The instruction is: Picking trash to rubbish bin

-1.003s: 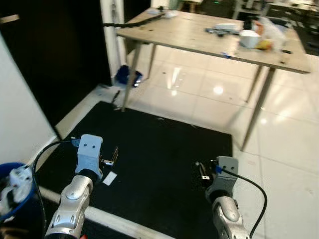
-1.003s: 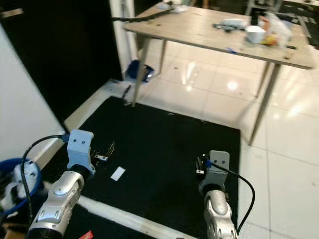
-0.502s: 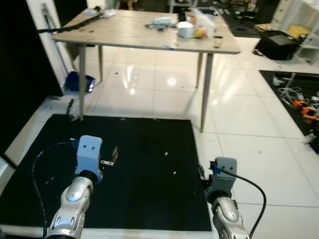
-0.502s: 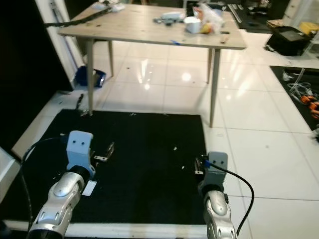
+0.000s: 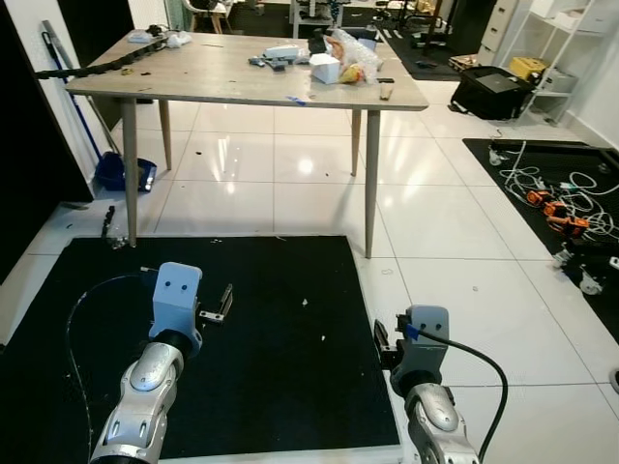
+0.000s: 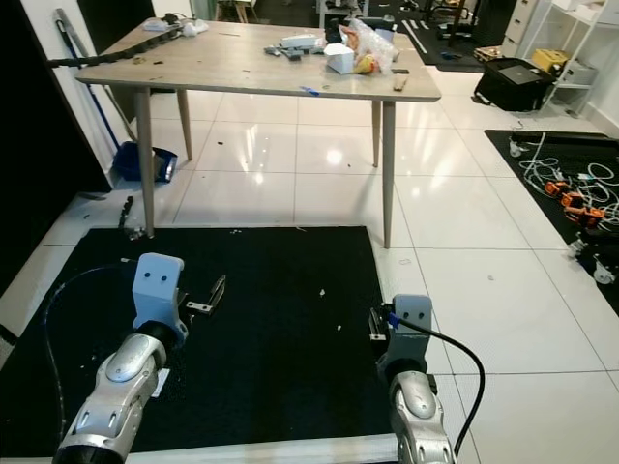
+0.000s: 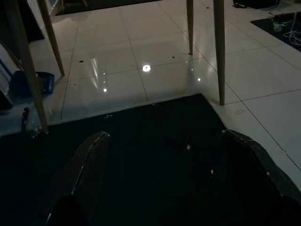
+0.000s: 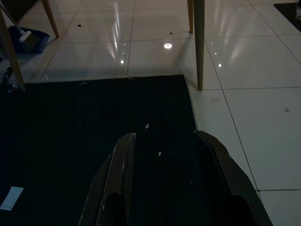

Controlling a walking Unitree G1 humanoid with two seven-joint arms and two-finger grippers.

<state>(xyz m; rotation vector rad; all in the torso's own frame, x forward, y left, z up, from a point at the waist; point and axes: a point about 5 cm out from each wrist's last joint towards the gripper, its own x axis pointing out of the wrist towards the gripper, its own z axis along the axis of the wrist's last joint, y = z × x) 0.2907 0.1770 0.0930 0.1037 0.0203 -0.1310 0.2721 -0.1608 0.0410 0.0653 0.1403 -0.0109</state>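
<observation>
Swung right since a second ago: blue bin and wall gone from frame, whole worktop [image 5: 242,72] and white tiled floor [image 5: 455,222] now in sight. Both arms held low over black mat [image 5: 280,348]. Left gripper [image 5: 224,302] jaws spread wide, nothing held. Right gripper [image 5: 379,340] jaws parted, nothing held. White paper scrap [image 8: 10,197] flat on mat, apart from both grippers; small white specks [image 8: 147,126] on mat ahead of right gripper. Cup and wrappers [image 5: 338,66] piled on worktop. Blue dustpan [image 5: 124,174] on floor by worktop leg. Cables [image 5: 556,198] on second mat far right.
</observation>
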